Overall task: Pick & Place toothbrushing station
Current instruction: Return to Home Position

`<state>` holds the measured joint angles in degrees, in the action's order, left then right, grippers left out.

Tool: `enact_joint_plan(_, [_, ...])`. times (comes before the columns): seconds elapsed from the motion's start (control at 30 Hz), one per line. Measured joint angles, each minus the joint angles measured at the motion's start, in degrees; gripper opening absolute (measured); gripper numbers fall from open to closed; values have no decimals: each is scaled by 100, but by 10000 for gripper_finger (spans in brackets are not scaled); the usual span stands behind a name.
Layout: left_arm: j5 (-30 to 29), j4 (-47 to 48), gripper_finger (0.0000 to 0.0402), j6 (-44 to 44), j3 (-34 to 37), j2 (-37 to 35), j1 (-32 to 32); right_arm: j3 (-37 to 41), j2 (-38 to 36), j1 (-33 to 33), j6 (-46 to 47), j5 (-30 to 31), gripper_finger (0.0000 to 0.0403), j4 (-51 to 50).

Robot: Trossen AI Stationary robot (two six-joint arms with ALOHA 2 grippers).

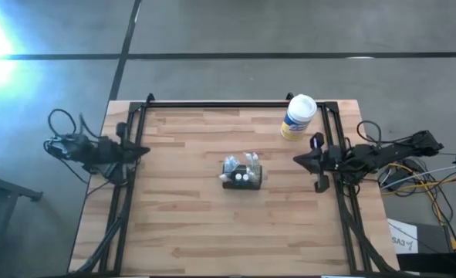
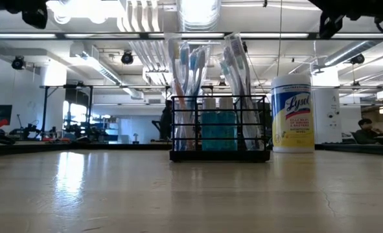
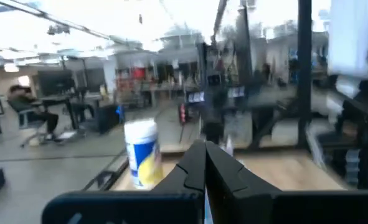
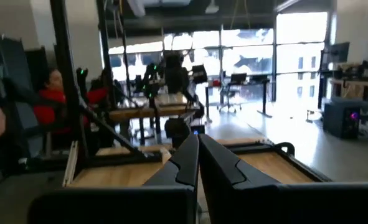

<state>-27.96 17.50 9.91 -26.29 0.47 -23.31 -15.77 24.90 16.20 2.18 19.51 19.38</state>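
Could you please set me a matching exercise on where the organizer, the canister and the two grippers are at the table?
Things:
1 organizer
2 canister
3 left gripper
4 right gripper

Places:
A over the right side of the table, level with the organizer
B the table's middle
C over the table's left side
D standing near a corner on the right arm's side

Pairs: 1-B; 2-D; 3-C; 4-A
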Motion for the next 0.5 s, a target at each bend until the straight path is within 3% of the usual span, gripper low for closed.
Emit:
enact_joint_plan(0.23, [-6,-951,1,0,636,23,8,567,-636,-453,442,-29,8,51])
enact_joint_plan(0.4, [33,-1099,1,55,906,-31,9,914,-996,-635,566,-161,8,144])
enact_joint_plan(0.5, [378,-1361,2,91,1016,-31,9,1156,-1184,-635,559,-162,8,354])
